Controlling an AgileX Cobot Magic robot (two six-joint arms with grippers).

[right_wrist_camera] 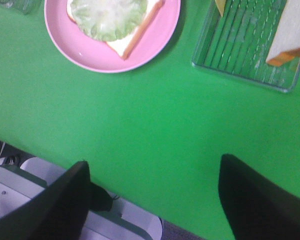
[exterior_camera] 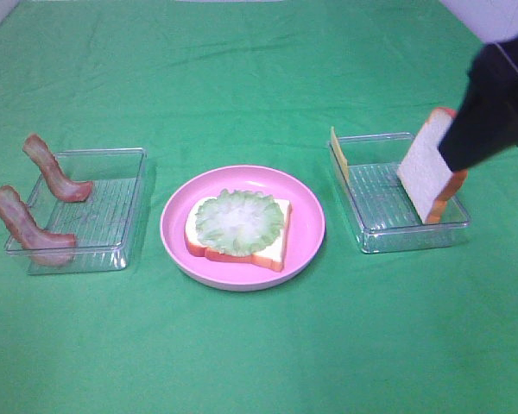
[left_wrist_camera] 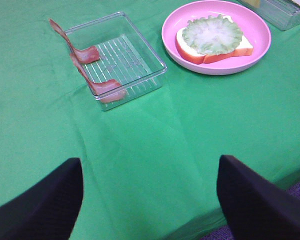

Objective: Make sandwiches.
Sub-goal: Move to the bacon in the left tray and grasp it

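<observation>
A green cloth covers the bench (exterior_camera: pixel 259 362). In the middle stands a round pink plate (exterior_camera: pixel 177 226), and the sandwich so far lies on it: one bread slice (exterior_camera: pixel 276 246) flat on the plate, white with an orange-brown crust, with a green lettuce leaf (exterior_camera: pixel 239 221) flat on top.

To the left of the plate is a clear plastic tray (exterior_camera: pixel 104 211). Two bacon strips, the far one (exterior_camera: pixel 53 172) and the near one (exterior_camera: pixel 26 228), lean on its left wall with their lower ends inside and their upper ends rising past the rim. To the right of the plate is a second clear tray (exterior_camera: pixel 380 194). A thin yellow cheese square (exterior_camera: pixel 338 153) stands on edge against its left wall, and a second bread slice (exterior_camera: pixel 425 177) leans tilted at its right side.

The dark right arm (exterior_camera: pixel 496 103) shows at the far right and hides that slice's top corner from the high camera. The left claw (left_wrist_camera: pixel 150 165) is released, spread wide with nothing between its fingers, above bare cloth nearer than the left tray. The right claw (right_wrist_camera: pixel 155 162) is likewise released and empty, above the bench's right side
</observation>
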